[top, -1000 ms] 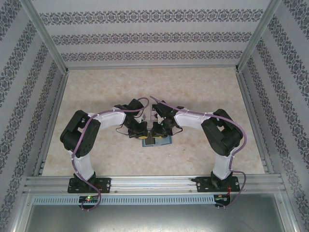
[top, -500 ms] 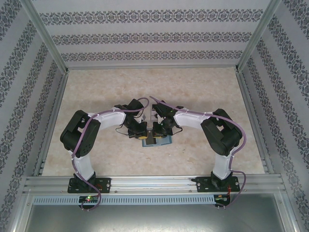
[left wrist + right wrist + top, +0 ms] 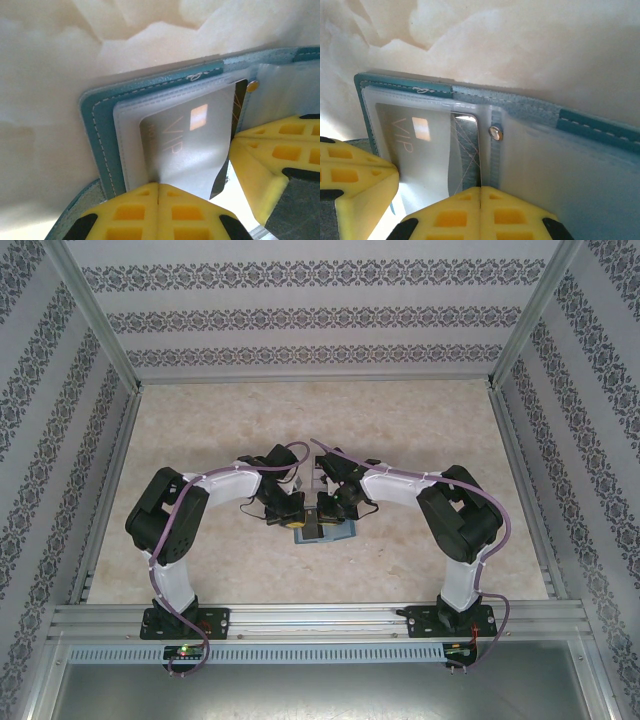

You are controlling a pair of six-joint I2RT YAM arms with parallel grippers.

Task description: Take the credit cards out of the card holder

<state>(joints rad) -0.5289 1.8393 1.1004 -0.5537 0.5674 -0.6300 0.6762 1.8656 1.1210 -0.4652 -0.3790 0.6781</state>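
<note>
Grey among the credit cards (image 3: pixel 185 145), pinched by left gripper (image 3: pixel 158 189) jaws for sliding from the card holder (image 3: pixel 97 130), with right gripper (image 3: pixel 480 192) jaws pressed together alongside, likely steadying

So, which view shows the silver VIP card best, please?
Left wrist: the silver VIP card sits central, lettering readable. Right wrist shows it off-centre and fainter; from the top it is too small to tell.
</note>
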